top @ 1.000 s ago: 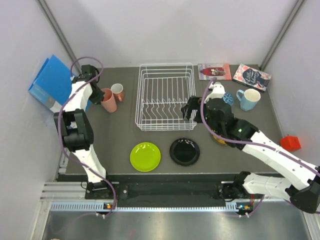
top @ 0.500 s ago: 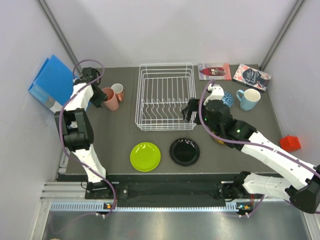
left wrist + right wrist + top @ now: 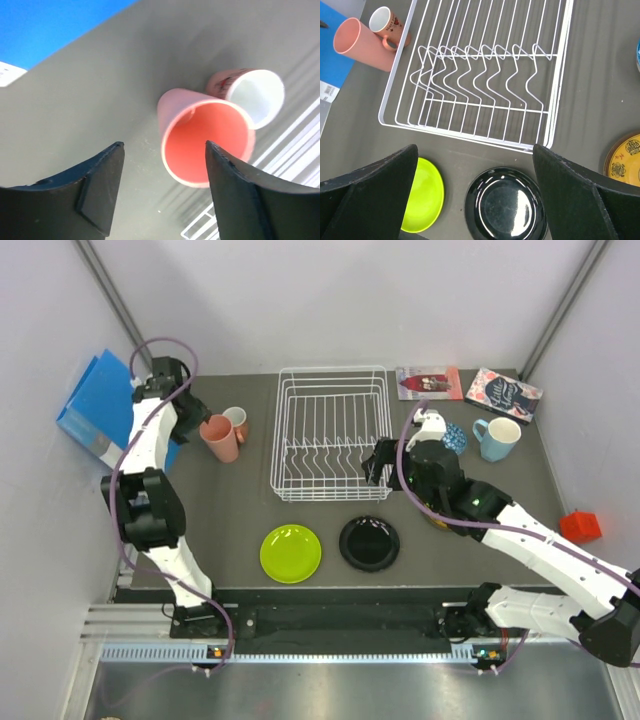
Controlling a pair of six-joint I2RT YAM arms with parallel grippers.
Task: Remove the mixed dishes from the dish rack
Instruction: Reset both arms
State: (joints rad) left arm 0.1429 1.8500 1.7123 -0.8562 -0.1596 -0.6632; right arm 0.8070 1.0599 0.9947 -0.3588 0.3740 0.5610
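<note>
Your left fingers (image 3: 100,190) stand wide, off the tall salmon cup (image 3: 205,145) mid-frame; probably light, tippy: pinch its wall. Right fingers (image 3: 370,195) wide too.

Fingers (image 3: 100,195) apart; salmon cup (image 3: 205,145) upright on table (image 3: 100,90), mug (image 3: 255,95) touching it.

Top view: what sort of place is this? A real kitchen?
Probably a robot test cell, not a kitchen: plain grey walls enclose a dark table, two robot arms are mounted at its near edge, and the dish rack stands on it near books.
</note>
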